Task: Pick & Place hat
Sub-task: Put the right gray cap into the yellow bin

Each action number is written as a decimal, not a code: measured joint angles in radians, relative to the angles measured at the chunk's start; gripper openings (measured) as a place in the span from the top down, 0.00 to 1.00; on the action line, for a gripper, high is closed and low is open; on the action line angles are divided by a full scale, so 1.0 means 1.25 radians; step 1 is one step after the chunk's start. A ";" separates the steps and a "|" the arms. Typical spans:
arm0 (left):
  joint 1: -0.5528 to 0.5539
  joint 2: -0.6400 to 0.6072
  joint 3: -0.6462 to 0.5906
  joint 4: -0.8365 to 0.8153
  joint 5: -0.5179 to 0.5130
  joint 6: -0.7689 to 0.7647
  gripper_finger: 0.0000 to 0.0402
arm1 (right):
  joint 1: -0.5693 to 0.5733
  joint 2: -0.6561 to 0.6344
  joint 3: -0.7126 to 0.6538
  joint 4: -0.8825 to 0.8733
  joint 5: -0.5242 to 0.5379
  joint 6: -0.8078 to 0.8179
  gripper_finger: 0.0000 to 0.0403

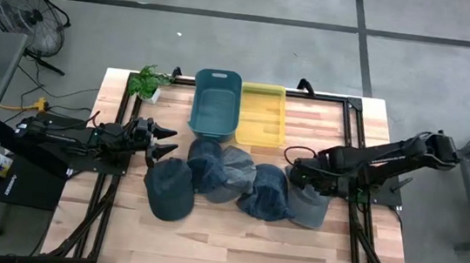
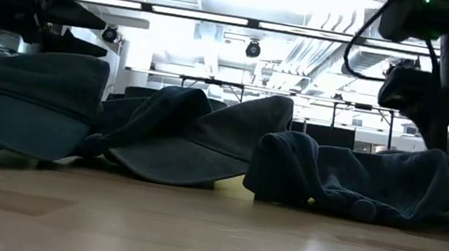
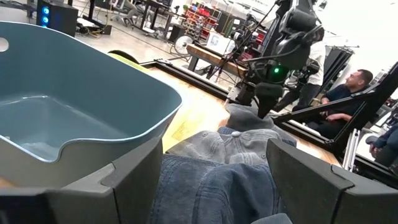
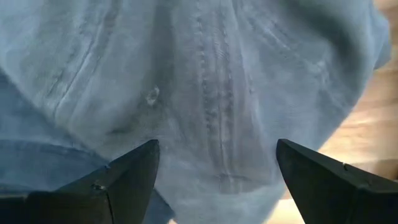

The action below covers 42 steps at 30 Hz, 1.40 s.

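Several denim hats lie in a row across the middle of the table, overlapping one another. The rightmost is a grey-blue hat [image 1: 308, 206], lying on the wood with its left edge against a darker blue hat [image 1: 265, 194]. My right gripper [image 1: 300, 179] points down over the grey-blue hat [image 4: 211, 93], open, with a finger on either side of its seamed crown. My left gripper [image 1: 168, 140] waits open at the table's left, level, just left of the leftmost hats [image 1: 167, 190]. My right gripper stands open, pointing down over the crown [image 4: 217, 124] of the grey-blue hat, and I cannot tell whether its fingertips [image 4: 146, 155] touch the cloth. The hat lies flat on the table.
A teal bin [image 1: 216, 103] and a yellow bin [image 1: 262, 113] stand side by side at the table's far edge, behind the hats. A small green plant [image 1: 148, 79] sits at the far left corner. Bare wood lies along the near edge [image 1: 231, 249]. People sit beyond the table [image 3: 348, 93].
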 joint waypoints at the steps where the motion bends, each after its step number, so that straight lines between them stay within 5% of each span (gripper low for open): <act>1: 0.000 0.000 0.000 0.000 0.000 0.000 0.29 | -0.005 -0.004 -0.013 0.008 0.006 0.001 0.21; 11: 0.000 0.000 0.000 0.000 0.000 0.000 0.29 | -0.034 -0.014 -0.038 -0.002 0.002 -0.048 0.28; 25: 0.000 0.000 0.000 0.000 0.000 0.000 0.29 | -0.034 -0.014 -0.037 -0.012 -0.014 -0.115 0.97; 34: 0.000 0.000 0.000 0.000 0.000 0.000 0.29 | -0.034 -0.049 -0.035 -0.019 -0.019 -0.135 0.99; 42: 0.000 0.000 0.000 0.000 0.000 0.000 0.29 | -0.033 -0.106 0.068 -0.182 0.005 -0.152 1.00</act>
